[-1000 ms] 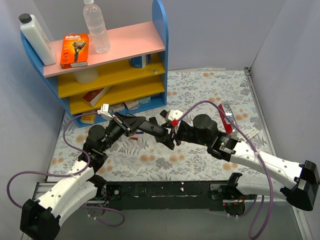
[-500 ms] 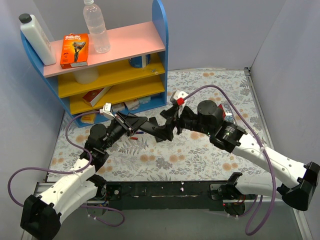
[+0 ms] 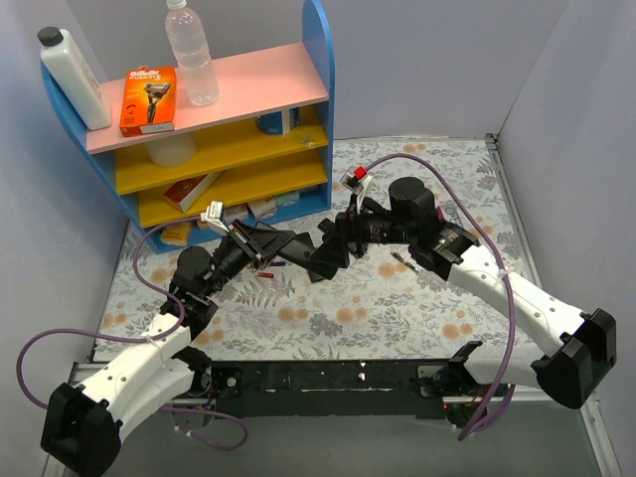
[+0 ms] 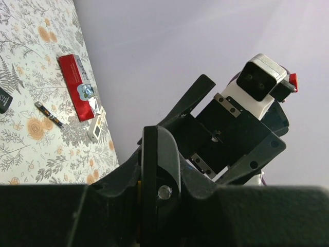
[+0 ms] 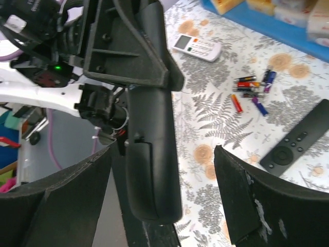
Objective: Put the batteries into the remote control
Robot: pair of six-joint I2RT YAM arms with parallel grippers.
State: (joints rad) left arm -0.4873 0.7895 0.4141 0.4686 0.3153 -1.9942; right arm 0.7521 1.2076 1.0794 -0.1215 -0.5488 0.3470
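My left gripper (image 3: pixel 288 246) is shut on a black remote (image 3: pixel 316 254) and holds it above the mat, its far end pointing right. In the right wrist view the remote (image 5: pixel 151 139) shows its back, with the battery cover closed. My right gripper (image 5: pixel 164 175) is open, and the remote's end lies between its fingers with a gap on each side. In the left wrist view the remote (image 4: pixel 150 175) is seen edge-on in my left gripper (image 4: pixel 154 172). A cluster of small batteries (image 5: pixel 251 86), red, blue and yellowish, lies on the mat.
A second black remote (image 5: pixel 298 141) and a white remote (image 5: pixel 198 47) lie on the mat. Two cells lie end to end under the right arm. A red pack (image 4: pixel 74 85) and small white device (image 4: pixel 95 128) lie near the right wall. The shelf (image 3: pixel 229 149) stands at the back left.
My right arm has swung back and up, and its open gripper has closed in around the remote's far end. The left arm with the remote has barely moved.
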